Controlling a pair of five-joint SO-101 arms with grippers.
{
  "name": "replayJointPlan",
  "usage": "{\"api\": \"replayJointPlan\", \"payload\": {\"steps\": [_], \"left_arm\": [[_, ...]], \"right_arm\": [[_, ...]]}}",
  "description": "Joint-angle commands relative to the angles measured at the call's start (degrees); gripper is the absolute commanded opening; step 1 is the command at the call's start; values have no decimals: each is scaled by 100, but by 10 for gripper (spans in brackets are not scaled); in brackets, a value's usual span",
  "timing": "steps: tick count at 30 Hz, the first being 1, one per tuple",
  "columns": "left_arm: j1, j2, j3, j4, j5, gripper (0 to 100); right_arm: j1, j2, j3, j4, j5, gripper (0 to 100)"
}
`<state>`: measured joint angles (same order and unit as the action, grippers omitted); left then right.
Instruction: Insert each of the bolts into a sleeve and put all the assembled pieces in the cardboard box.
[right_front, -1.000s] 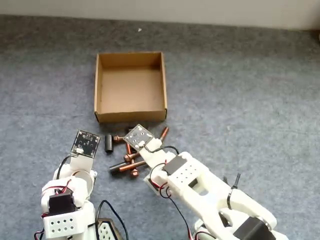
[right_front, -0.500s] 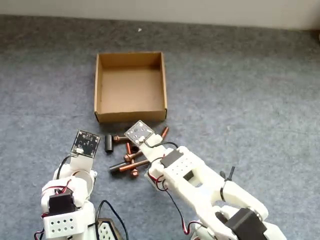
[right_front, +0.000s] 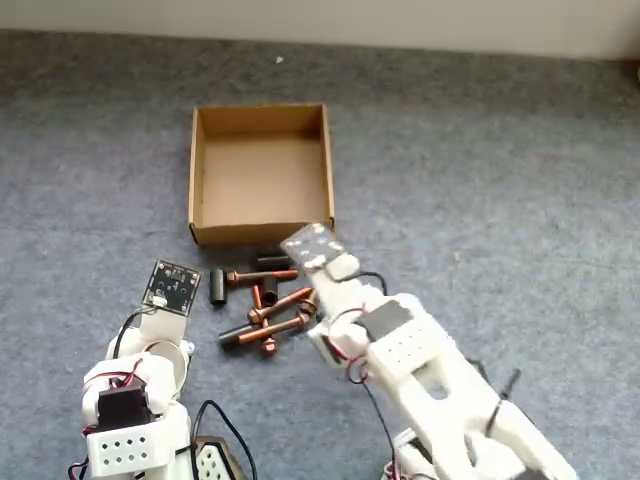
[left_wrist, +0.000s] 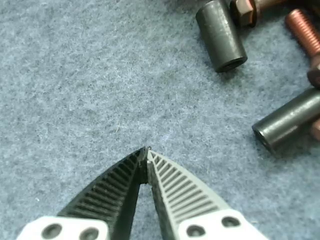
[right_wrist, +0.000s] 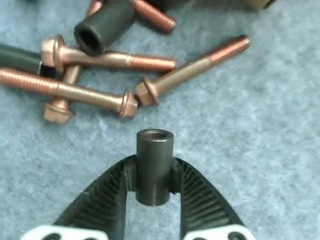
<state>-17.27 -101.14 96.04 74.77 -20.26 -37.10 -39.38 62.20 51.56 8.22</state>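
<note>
One sleeve was clamped in the jaws of the right gripper, its long axis in line with the gripper and its open bore facing forward. The nearest bolt lay just ahead of the bore, head toward it, shank slanting off to one side: not aligned. The other bolts overlapped beyond; count uncertain. The left gripper was closed on nothing over the carpet, with loose sleeves ahead of it. Judged: right arm nearer the bolts. Past the pile stood the cardboard box. The held sleeve's rear end was visible between the jaws.
</note>
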Motion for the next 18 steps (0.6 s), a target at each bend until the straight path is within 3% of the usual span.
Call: {"api": "replayJointPlan", "payload": {"steps": [1,11,18], "left_arm": [[-66,-40,-233,0,-9,7],[-66,-40,-708,0,-53,7],[734,-31,-1508,-123,-580,8]], "right_arm": [[505,-1086,101,13,-53,5],[1692,-2387,1024,-1077,-79,5],[2501,-2615,1288,-1684,-870,5]]}}
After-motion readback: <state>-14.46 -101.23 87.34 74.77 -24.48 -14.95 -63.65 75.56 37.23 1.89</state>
